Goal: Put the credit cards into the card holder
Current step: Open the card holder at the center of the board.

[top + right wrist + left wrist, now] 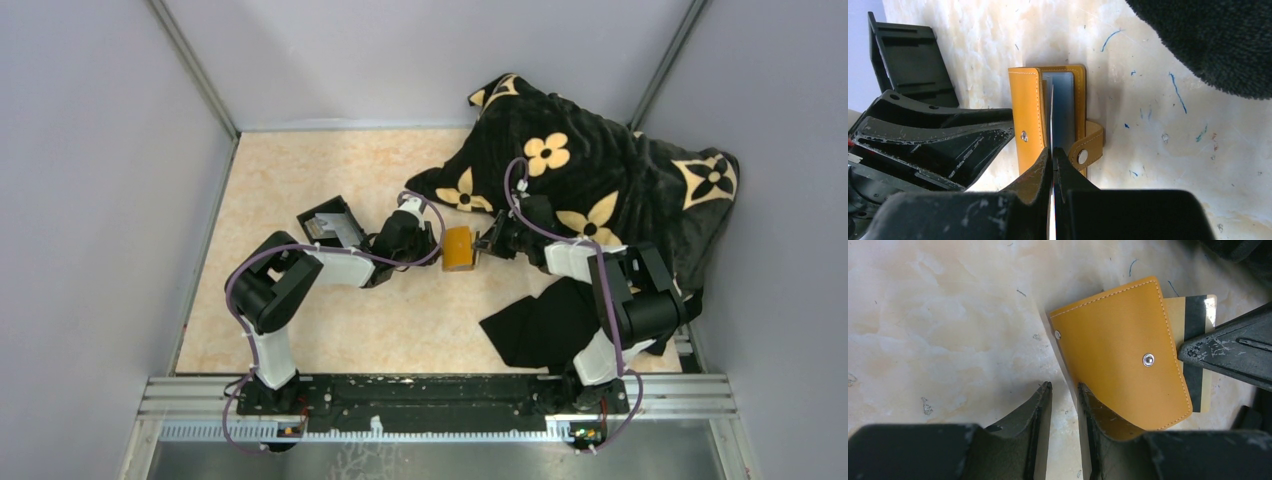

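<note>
The orange-tan card holder point(459, 248) lies between my two grippers at mid-table. In the left wrist view the card holder point(1120, 357) has a golden-tan credit card point(1193, 315) with a black stripe sticking out of its right side. My right gripper point(1053, 152) is shut on that credit card point(1052, 115), seen edge-on and entering the card holder point(1029, 107) in front of a grey-blue card point(1064, 110). My left gripper point(1064, 389) is open with only table between its fingers. Its right finger point(1098, 415) touches the holder's near corner from outside.
A black open box point(330, 226) with something pale in it stands behind the left arm, and it shows again as the box point(908, 65) in the right wrist view. A black flowered blanket point(600, 180) fills the back right. A black cloth point(535, 325) lies by the right arm.
</note>
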{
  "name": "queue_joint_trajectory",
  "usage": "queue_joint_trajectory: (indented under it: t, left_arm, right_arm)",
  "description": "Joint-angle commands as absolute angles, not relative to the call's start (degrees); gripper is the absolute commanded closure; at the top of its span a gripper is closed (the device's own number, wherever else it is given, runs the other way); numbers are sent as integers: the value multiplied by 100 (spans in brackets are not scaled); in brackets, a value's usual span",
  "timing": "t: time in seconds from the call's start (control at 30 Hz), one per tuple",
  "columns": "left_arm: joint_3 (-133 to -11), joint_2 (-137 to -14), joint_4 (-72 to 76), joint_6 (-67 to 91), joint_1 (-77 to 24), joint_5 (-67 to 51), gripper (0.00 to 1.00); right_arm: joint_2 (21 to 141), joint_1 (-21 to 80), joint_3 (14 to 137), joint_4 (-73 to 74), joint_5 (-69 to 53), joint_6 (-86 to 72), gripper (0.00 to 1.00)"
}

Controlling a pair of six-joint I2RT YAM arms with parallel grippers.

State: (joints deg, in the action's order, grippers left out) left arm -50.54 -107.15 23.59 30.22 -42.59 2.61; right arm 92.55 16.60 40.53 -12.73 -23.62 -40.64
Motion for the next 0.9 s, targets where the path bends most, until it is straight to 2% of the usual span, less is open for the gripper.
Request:
queue_joint_trajectory:
  t: [0.0, 0.3, 0.87]
  left_arm:
    - [-4795, -10928, 1608, 3012, -4289, 18, 67]
    - [-4727, -10913, 1722, 3033, -4287, -101, 67]
    - [-4756, -11053, 1966, 3117, -4281, -250, 67]
  right_arm:
    - [9366, 1829, 4197, -1746, -2517, -4079, 100]
    - [9415, 2060, 4504, -1701, -2591, -4016, 100]
    - [9389, 2745, 5149, -742, -1992, -3497, 100]
